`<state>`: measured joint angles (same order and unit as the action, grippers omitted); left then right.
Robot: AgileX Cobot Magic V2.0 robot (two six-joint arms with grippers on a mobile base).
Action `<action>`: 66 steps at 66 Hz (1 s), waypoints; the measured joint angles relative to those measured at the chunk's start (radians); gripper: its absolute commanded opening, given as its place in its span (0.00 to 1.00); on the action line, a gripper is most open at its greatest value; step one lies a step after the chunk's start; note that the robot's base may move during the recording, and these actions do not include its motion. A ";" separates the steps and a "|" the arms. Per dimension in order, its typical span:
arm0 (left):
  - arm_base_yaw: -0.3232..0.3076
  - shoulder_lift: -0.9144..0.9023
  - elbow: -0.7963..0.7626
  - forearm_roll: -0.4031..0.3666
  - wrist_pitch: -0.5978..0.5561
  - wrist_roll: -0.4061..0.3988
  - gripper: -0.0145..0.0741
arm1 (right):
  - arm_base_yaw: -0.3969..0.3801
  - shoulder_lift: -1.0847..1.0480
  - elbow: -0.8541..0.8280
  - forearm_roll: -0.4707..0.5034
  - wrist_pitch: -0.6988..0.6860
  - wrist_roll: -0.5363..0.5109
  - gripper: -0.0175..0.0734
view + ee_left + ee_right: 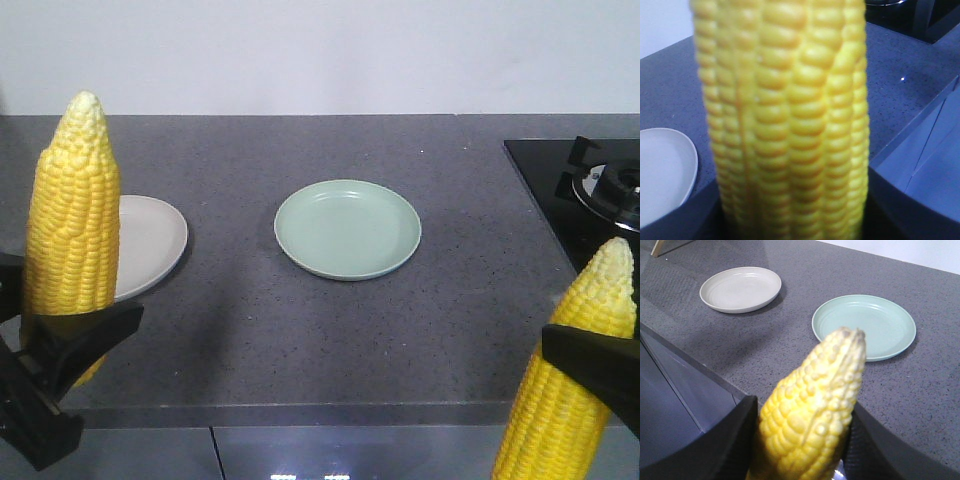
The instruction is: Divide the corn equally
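Gripped corn cobs [72, 210] [575, 370] flank a grey speckled countertop [300, 340] (white wall [320, 50] behind).

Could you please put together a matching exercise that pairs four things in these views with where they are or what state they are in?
Things:
1. pale green plate
2. off-white plate
3. stove burner
4. corn cob in the left gripper

Descriptions:
A. held upright, tip up
B. far right, on the black hob
C. middle of the counter
D. far left, partly hidden in the front view

Pairs: 1-C, 2-D, 3-B, 4-A
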<state>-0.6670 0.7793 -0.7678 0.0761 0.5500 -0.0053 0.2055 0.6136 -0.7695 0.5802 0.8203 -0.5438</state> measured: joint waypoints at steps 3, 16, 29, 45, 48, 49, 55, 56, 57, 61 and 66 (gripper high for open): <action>0.000 0.000 0.000 0.000 0.000 0.000 0.58 | 0.000 0.000 0.000 0.000 0.000 0.000 0.45; 0.000 0.000 0.000 0.000 0.000 0.000 0.58 | 0.000 0.000 0.000 0.000 0.000 0.000 0.45; 0.000 0.000 0.000 0.000 0.000 0.000 0.58 | 0.000 0.000 0.000 0.000 0.000 0.000 0.45; 0.000 0.000 0.000 0.000 0.000 0.000 0.58 | 0.000 0.000 0.000 0.000 0.000 0.000 0.45; 0.000 0.000 0.000 0.000 0.000 0.000 0.58 | 0.000 0.000 0.000 0.000 0.000 0.000 0.45; 0.000 0.000 0.000 0.000 0.000 0.000 0.58 | 0.000 0.000 0.000 0.000 0.000 0.000 0.45; 0.000 0.000 0.000 0.000 0.000 0.000 0.58 | 0.000 0.000 0.000 0.000 0.000 0.000 0.45; 0.000 0.000 0.000 0.000 0.000 0.000 0.58 | 0.000 0.000 0.000 0.000 0.000 0.000 0.45; 0.000 0.000 0.000 0.000 0.000 0.000 0.58 | 0.000 0.000 0.000 0.000 0.000 0.000 0.45; 0.000 0.000 0.000 0.000 0.000 0.000 0.58 | 0.000 0.000 0.000 0.000 0.000 0.000 0.45; 0.000 0.000 0.000 0.000 0.000 0.000 0.58 | 0.000 0.000 0.000 0.000 0.000 0.000 0.45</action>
<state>-0.6670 0.7793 -0.7678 0.0761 0.5500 -0.0053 0.2055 0.6136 -0.7695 0.5802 0.8203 -0.5438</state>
